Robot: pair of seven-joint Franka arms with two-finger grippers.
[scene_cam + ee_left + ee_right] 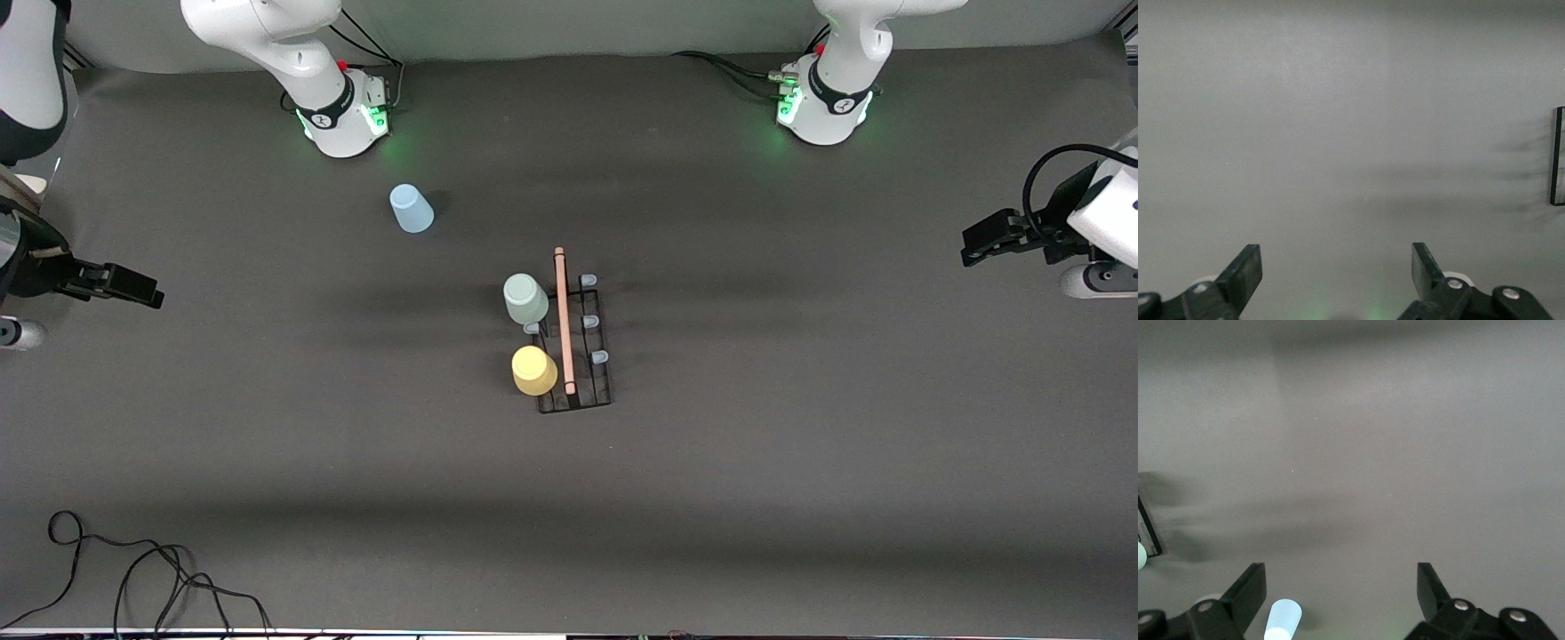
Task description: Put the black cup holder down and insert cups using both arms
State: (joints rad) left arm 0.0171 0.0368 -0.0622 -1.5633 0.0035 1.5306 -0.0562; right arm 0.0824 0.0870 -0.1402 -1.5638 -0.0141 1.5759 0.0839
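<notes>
Looking at mid-table, you've got the black cup holder (576, 345) with green cup (525, 299) and yellow cup (534, 370) on it; blue cup (411, 209) stands near the right arm's base. Left gripper (1337, 275) waits at one table end and right gripper (1341, 595) is still moving at the other, fingers apart, empty.

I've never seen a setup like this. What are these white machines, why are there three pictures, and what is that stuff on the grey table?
The white machines are two robot arms, each ending in a two-finger gripper. The big picture looks down from a high camera facing them. The other two come from cameras on the arms' wrists, so you see each arm's own black fingers.

The left gripper waits at one end of the table and the right gripper is still moving at the other, both open and holding nothing.

Mid-table stands a black cup holder with a wooden handle. A green cup and a yellow cup sit upside down on its prongs. A blue cup stands apart on the table, nearer the right arm's base.
</notes>
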